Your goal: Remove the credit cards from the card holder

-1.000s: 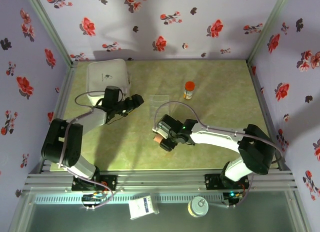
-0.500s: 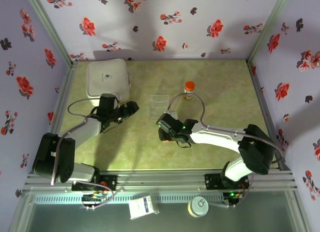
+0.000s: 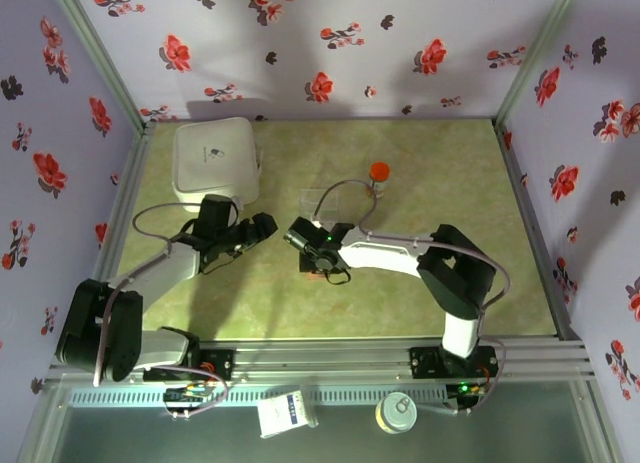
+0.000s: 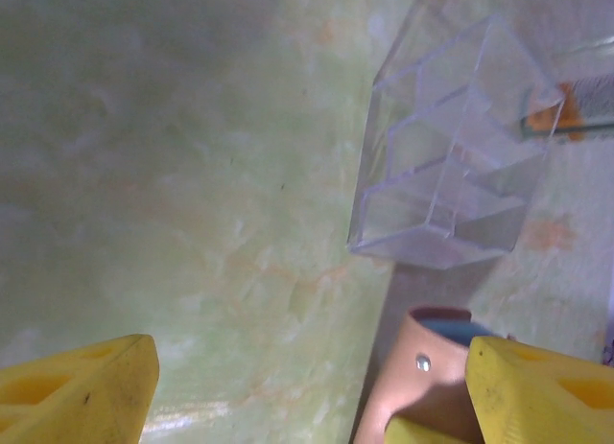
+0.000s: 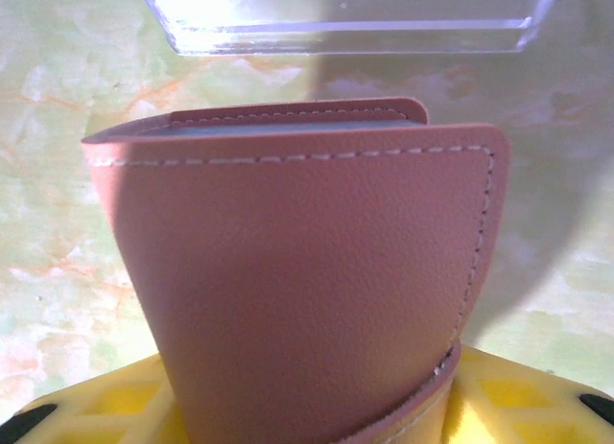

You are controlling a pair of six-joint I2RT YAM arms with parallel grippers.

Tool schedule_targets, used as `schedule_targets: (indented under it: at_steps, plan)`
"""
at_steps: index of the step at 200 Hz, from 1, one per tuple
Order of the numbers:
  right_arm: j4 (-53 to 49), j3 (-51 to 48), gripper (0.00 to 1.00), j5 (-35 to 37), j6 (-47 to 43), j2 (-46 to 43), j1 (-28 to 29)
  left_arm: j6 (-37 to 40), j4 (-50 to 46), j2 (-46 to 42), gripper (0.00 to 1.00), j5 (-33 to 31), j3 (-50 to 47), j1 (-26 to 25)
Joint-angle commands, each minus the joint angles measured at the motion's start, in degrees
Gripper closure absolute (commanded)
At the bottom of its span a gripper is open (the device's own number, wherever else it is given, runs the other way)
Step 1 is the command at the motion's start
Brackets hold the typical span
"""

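brown leather, soft and grained with pale stitching: the card holder [image 5: 297,271] stands folded between the fingers of the right pincer [image 3: 312,255], which is clamped on its lower end so the two flaps bow upward and away from the wrist. the clear tray [image 5: 345,22] lies on the counter [image 5: 58,175] just beyond the holder's top edge.

the left pincer [image 4: 307,391] stands wide open and holds nothing. the holder sits just inside its right finger, with a small metal stud [image 4: 423,363] facing it and a sliver of blue [image 4: 459,327] at the mouth, probably a card edge.

the holder looks light and floppy, so i judge it will buckle if squeezed harder. a hold low on the fold, as now, leaves the mouth free. the cards should be thin, stiff and slick, and likely snug in their slots. the best purchase is a pinch across the flat faces of whatever edge pokes out, pulled straight along the slot. too little edge in the pinch may slip off.
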Motion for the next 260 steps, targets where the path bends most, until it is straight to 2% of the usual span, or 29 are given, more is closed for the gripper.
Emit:
schedule_targets:
  at_steps: [1, 25, 94, 109, 135, 163, 225, 243, 260]
  plan:
    - [-3.03, 1.99, 0.49, -1.44, 2.65, 2.49, 0.3, 0.63, -3.19, -1.97, 0.17, -1.15, 1.07, -1.55]
    - [-2.33, 0.6, 0.52, -3.52, 4.22, 2.88, 0.42, -0.94, -3.25, -2.4, 0.17, -1.71, 1.22, -2.43]
    - [-4.15, -1.17, 0.45, -3.13, 3.83, -0.32, 1.27, -1.58, -6.15, -2.15, 0.17, -4.31, 3.91, -5.05]
    - [-4.87, -0.44, 0.42, -2.92, 3.29, -0.28, 1.23, -1.93, -6.4, -2.0, 0.18, -4.31, 4.44, -5.57]
    - [-5.7, 0.52, 0.29, -2.24, 2.16, -0.88, 1.2, -2.23, -7.39, -1.9, 0.18, -4.31, 5.07, -6.62]
    - [-9.78, 2.86, 0.25, -0.28, 0.44, -1.88, 1.19, -3.28, -8.23, -2.7, 0.2, -4.39, 5.0, -7.37]
    - [-12.69, 2.33, 0.24, 1.76, -1.47, -7.8, 1.12, -6.08, -4.84, -0.86, 0.34, -2.95, 4.17, -9.45]
    - [-10.9, 0.9, 0.26, 1.1, -1.54, -9.09, 0.45, -6.63, -3.12, 0.34, 0.48, -2.16, 3.99, -10.21]
    - [-8.28, -0.85, 0.28, -1.12, -1.6, -9.09, -0.49, -7.12, -0.88, 2.03, 0.56, -0.89, 3.83, -11.03]
